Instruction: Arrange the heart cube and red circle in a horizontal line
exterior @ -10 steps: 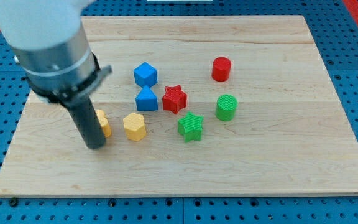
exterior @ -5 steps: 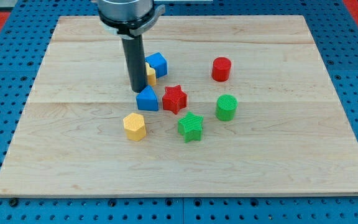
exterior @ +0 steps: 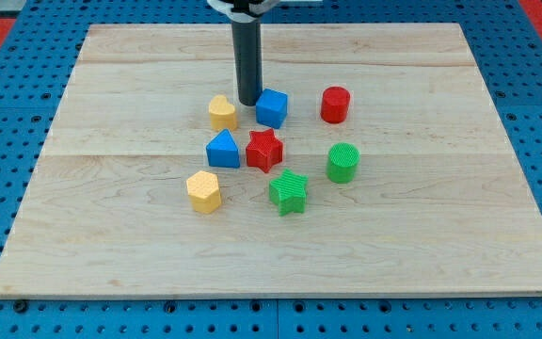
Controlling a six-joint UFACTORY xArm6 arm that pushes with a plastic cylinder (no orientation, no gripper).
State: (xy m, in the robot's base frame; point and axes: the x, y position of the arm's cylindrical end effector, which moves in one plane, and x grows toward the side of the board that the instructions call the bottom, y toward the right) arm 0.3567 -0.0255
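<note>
**Three blocks nearly in a row, our tip between two of them**

The yellow heart-shaped block (exterior: 221,112) sits on the pale wooden board (exterior: 422,235), a little left of the view's centre and in its upper half. The blue cube (exterior: 272,107) lies to its right at almost the same height in the view, perhaps a touch higher. Further right again, with a clear gap, stands the red round cylinder block (exterior: 335,104), also at nearly that height.

Our tip (exterior: 249,102), the lower end of a straight dark rod, rests between the heart and the cube, at the cube's upper left edge and seemingly touching it; the heart lies just to the tip's lower left. The rod carries nothing, it only pushes.

So the three task blocks lie along a nearly level line running left to right across the view, and the row looks close to done. We judge any remaining move to be a small nudge, since the heart sits slightly lower than its two partners.

Below this row, apart from it, are a blue triangular block (exterior: 222,150), a red star block (exterior: 264,150), a green round cylinder block (exterior: 342,162), a green star block (exterior: 289,192) and a yellow hexagonal block (exterior: 203,191).
</note>
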